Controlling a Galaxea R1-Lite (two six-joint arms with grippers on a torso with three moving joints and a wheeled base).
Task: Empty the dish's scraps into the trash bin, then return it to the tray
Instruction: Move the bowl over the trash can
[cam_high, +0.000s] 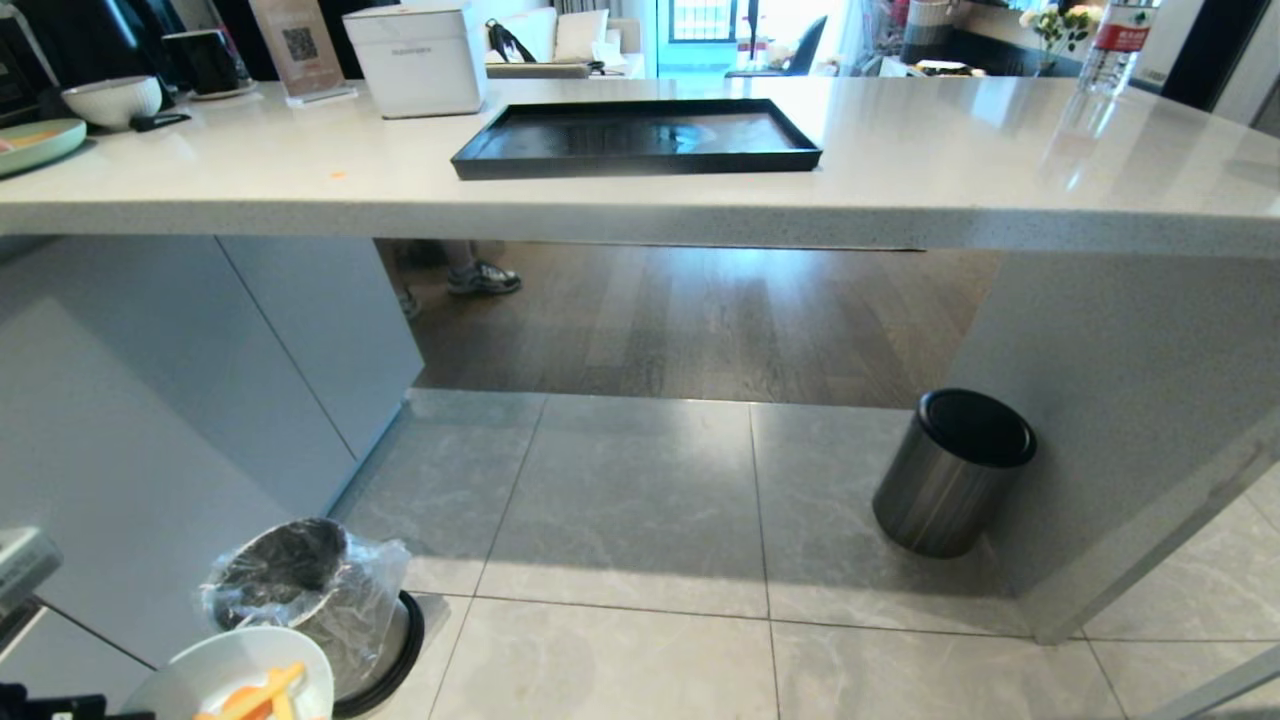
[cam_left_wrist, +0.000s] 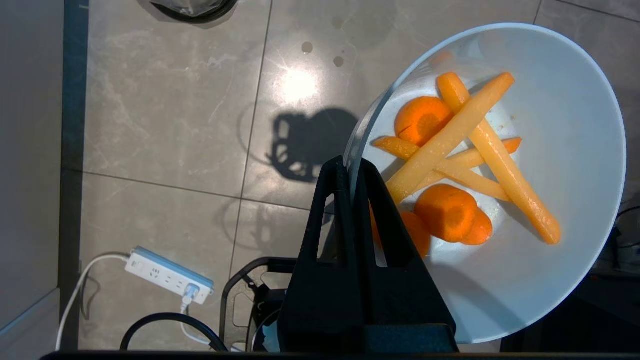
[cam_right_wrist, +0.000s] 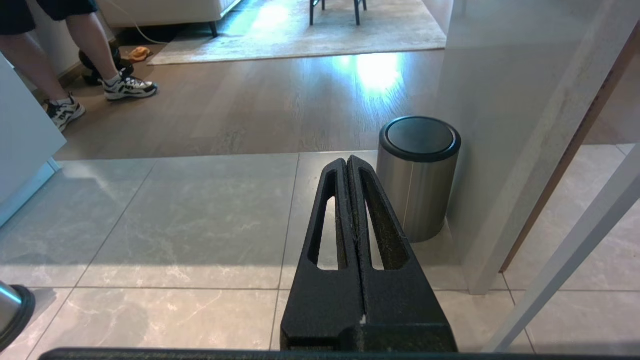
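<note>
On the counter: the tray (cam_high: 636, 139), black and glossy, lies flat with its long axis running left to right along the counter (cam_high: 900, 190), nothing on it
Under the counter, right: a steel cylinder with a flat black top (cam_high: 953, 470) stands upright beside the counter's end panel
Low at the left: the trash bin (cam_high: 300, 585) stands upright on the tiled floor, its crinkled clear liner over the rim, mouth facing up
Just beside the bin: the dish (cam_left_wrist: 540, 150), white, is held near the bin's rim, its opening up and slightly tilted
Left gripper (cam_left_wrist: 352, 170): clamped on the dish's rim, one finger inside, one outside
Right gripper (cam_right_wrist: 347, 165): fingers pressed together, empty, well above the floor tiles
Inside the dish: the scraps (cam_left_wrist: 450, 160), long yellow-orange sticks crossing one another over orange carrot rounds
Far side: a person's legs and sneakers (cam_right_wrist: 127, 87)
</note>
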